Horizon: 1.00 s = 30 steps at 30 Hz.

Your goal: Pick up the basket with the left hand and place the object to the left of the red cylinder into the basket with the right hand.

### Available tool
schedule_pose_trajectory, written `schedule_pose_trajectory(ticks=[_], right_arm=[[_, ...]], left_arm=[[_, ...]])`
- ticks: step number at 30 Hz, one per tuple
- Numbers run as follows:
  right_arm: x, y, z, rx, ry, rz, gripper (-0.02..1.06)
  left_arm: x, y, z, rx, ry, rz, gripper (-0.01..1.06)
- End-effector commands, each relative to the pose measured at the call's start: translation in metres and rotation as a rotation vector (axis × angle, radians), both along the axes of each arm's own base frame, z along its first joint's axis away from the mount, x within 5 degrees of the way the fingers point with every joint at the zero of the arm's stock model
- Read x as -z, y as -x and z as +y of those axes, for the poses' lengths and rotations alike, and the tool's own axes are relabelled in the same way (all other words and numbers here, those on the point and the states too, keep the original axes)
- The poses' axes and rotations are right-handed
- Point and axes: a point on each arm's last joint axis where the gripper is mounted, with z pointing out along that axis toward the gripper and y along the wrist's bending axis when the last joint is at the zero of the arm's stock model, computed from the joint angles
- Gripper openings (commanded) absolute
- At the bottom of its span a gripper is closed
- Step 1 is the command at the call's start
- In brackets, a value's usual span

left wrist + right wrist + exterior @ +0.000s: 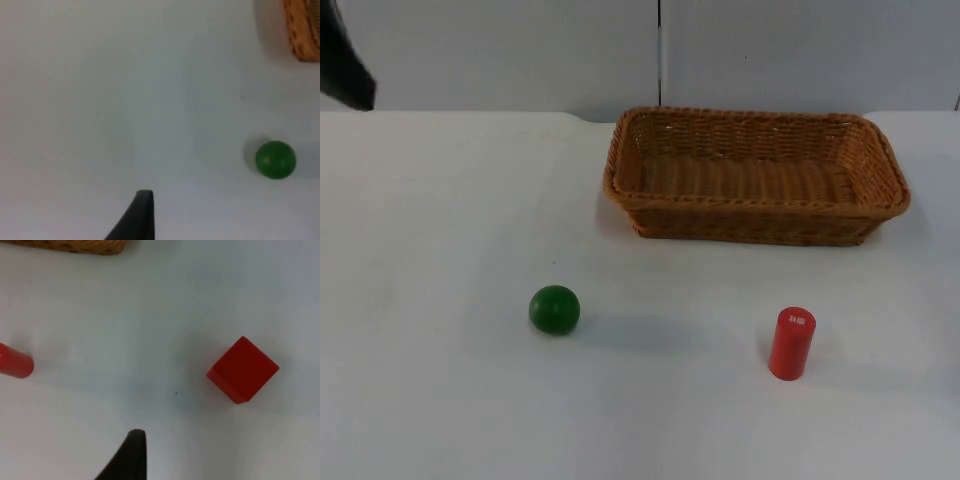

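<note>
A brown woven basket stands empty at the back right of the white table. In front of it a green ball rests on the table, well to the left of an upright red cylinder. The left arm moves high at the back left corner. My left gripper hangs over bare table, apart from the green ball and the basket's corner. My right gripper hovers above the table between the red cylinder and a red cube, touching neither.
The red cube sits on the table past the cylinder, seen from the right wrist, with the basket's edge beyond. The grey partition wall closes the far side of the table.
</note>
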Motion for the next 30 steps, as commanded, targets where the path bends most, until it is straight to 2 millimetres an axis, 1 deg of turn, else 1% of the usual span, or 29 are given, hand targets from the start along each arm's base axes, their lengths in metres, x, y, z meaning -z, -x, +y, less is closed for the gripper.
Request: schedule_pose_trajectory(ticks=[1, 3, 4, 6, 7, 10, 11, 14, 16, 17, 18, 19, 20, 21, 23, 25, 26, 28, 30], right_arm=[[-0.002, -0.001, 0.000, -0.012, 0.010, -0.016, 1.05], [-0.002, -0.002, 0.000, -0.012, 0.010, -0.020, 1.05], [-0.002, -0.002, 0.000, -0.012, 0.010, -0.020, 1.05], [-0.002, -0.002, 0.000, -0.012, 0.010, -0.020, 1.05], [-0.002, -0.002, 0.000, -0.012, 0.010, -0.020, 1.05], [-0.002, -0.002, 0.000, -0.012, 0.010, -0.020, 1.05], [-0.002, -0.002, 0.000, -0.012, 0.010, -0.020, 1.05], [-0.002, -0.002, 0.000, -0.012, 0.014, -0.022, 1.05], [-0.001, -0.002, 0.000, -0.013, 0.014, -0.020, 1.05], [-0.001, -0.002, 0.000, -0.013, 0.014, -0.020, 1.05], [-0.001, -0.002, 0.000, -0.013, 0.014, -0.023, 1.05], [-0.001, -0.002, 0.000, -0.013, 0.014, -0.023, 1.05], [-0.001, -0.002, 0.000, -0.013, 0.014, -0.023, 1.05], [-0.001, -0.002, 0.000, -0.013, 0.014, -0.023, 1.05], [-0.001, -0.002, 0.000, -0.013, 0.014, -0.023, 1.05], [-0.001, -0.002, -0.001, -0.013, 0.016, -0.029, 1.05], [-0.001, -0.002, -0.001, -0.013, 0.016, -0.029, 1.05], [-0.002, -0.003, -0.001, -0.013, 0.016, -0.035, 1.05], [-0.002, -0.003, -0.001, -0.013, 0.016, -0.039, 1.05]], left_arm=[[0.004, -0.024, -0.014, 0.045, 0.014, 0.010, 1.05], [0.009, -0.055, -0.031, 0.100, 0.010, 0.018, 1.05], [0.019, -0.078, -0.045, 0.139, -0.002, 0.039, 1.05], [0.030, -0.110, -0.062, 0.190, -0.006, 0.075, 1.05], [0.030, -0.110, -0.062, 0.190, -0.006, 0.075, 1.05], [0.047, -0.153, -0.086, 0.259, -0.006, 0.114, 1.05], [0.047, -0.153, -0.086, 0.259, -0.006, 0.114, 1.05], [0.066, -0.187, -0.109, 0.314, 0.001, 0.149, 1.05], [0.079, -0.206, -0.119, 0.318, 0.016, 0.169, 1.05], [0.079, -0.206, -0.119, 0.318, 0.016, 0.169, 1.05], [0.089, -0.218, -0.127, 0.323, 0.023, 0.178, 1.05], [0.097, -0.225, -0.131, 0.328, 0.023, 0.182, 1.05], [0.103, -0.229, -0.136, 0.329, 0.026, 0.189, 1.05], [0.103, -0.229, -0.136, 0.329, 0.026, 0.189, 1.05], [0.118, -0.238, -0.142, 0.329, 0.030, 0.193, 1.05], [0.130, -0.240, -0.149, 0.318, 0.035, 0.197, 1.05], [0.130, -0.240, -0.149, 0.318, 0.035, 0.197, 1.05], [0.145, -0.242, -0.156, 0.317, 0.034, 0.194, 1.05], [0.157, -0.241, -0.162, 0.325, 0.031, 0.206, 1.05]])
